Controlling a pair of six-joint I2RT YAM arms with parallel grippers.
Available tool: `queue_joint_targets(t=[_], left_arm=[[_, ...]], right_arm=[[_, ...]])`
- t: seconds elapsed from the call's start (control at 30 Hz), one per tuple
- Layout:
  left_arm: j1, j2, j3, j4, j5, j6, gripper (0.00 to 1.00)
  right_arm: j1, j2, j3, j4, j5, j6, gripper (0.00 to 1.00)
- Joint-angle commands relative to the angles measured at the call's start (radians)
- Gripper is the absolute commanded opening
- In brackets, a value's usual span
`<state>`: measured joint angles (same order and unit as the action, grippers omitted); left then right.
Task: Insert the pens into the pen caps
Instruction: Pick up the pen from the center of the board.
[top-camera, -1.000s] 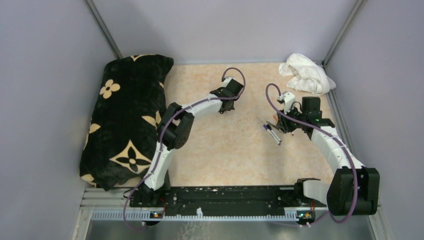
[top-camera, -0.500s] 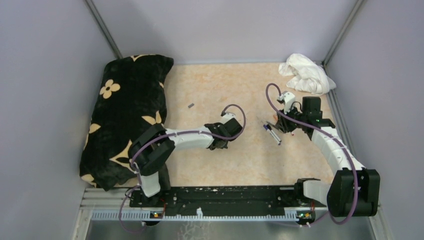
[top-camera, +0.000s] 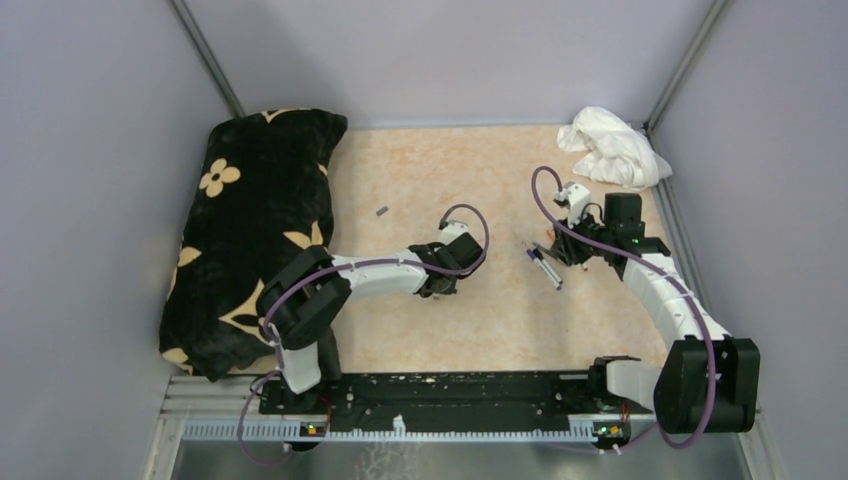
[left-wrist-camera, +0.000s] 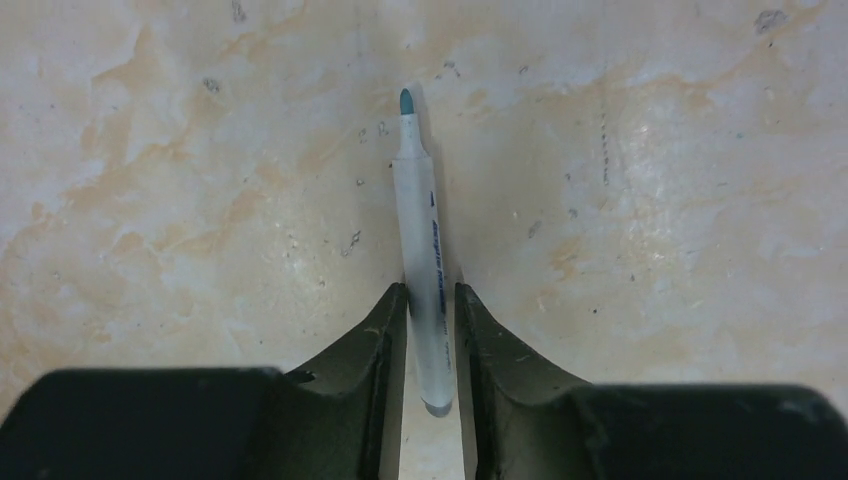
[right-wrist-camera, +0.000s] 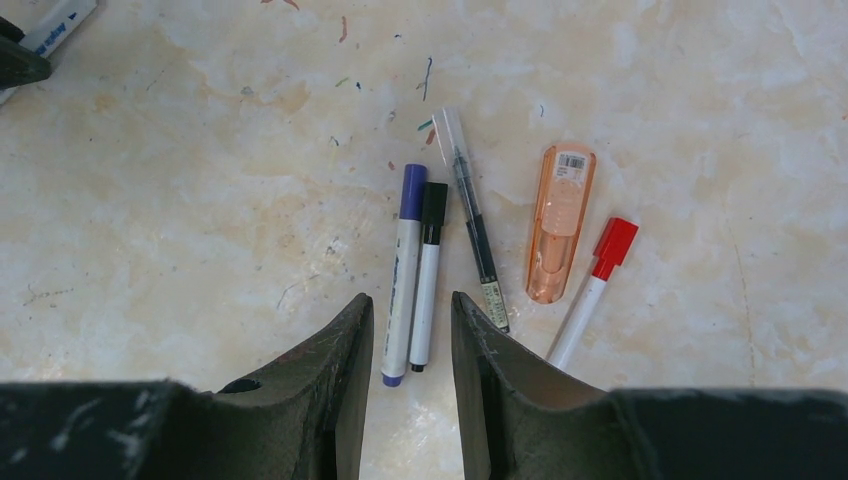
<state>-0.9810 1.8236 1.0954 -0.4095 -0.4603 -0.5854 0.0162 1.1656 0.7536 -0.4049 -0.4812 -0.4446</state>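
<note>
My left gripper (left-wrist-camera: 430, 290), seen from its wrist camera, has its jaws part-way open and low over the table (left-wrist-camera: 150, 150), one finger on either side of the rear third of an uncapped pen (left-wrist-camera: 422, 230). A sliver of table shows on each side of the barrel, so I judge that nothing is clamped yet. The pen lies flat, its teal felt tip pointing away from me and its blunt end between my fingers. I expect it to be light, stiff and smooth-walled, and being round it is likely to roll or to slip along the pads. The grip belongs on the printed mid-barrel, well clear of the soft tip, with the front end left free for a cap. In the top view a small dark piece (top-camera: 381, 211), possibly that cap, lies well apart toward the far left. My right gripper (right-wrist-camera: 410, 297) is equally part-open and empty above a blue-capped pen (right-wrist-camera: 405, 270) and a black-capped pen (right-wrist-camera: 428, 270). Beside them lie a thin clear-capped pen (right-wrist-camera: 470, 230), an orange highlighter (right-wrist-camera: 560, 220) and a red-capped pen (right-wrist-camera: 595, 285).
</note>
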Motion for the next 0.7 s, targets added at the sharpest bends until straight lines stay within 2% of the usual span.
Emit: queue_joint_targets(t=[0.0,0.1,0.17,0.3,0.43,0.57,0.67], left_arm=[[0.005,0.128,-0.034,-0.092,0.09,0.016,0.25],[0.005,0.127,-0.046,-0.08,0.12,0.016,0.13],[0.005,0.117,-0.058,-0.075,0.131,0.018,0.0],[0.005,0.061,-0.056,-0.065,0.113,0.027,0.0],[0.002,-0.066,-0.015,-0.018,0.12,0.033,0.0],[-0.008,-0.207,-0.046,0.188,0.225,0.036,0.0],[-0.014,-0.3,-0.119,0.383,0.303,0.029,0.0]], right_arm=[[-0.012,-0.023,0.015,0.02,-0.026,-0.009,0.34],[-0.012,-0.025,0.015,0.018,-0.032,-0.009,0.34],[-0.012,-0.027,0.016,0.015,-0.04,-0.011,0.34],[-0.012,-0.046,0.021,0.005,-0.095,-0.009,0.34],[-0.012,-0.087,0.011,-0.004,-0.217,-0.017,0.34],[-0.012,-0.124,-0.003,-0.005,-0.387,-0.008,0.38],[-0.012,-0.149,-0.02,0.037,-0.536,0.076,0.43]])
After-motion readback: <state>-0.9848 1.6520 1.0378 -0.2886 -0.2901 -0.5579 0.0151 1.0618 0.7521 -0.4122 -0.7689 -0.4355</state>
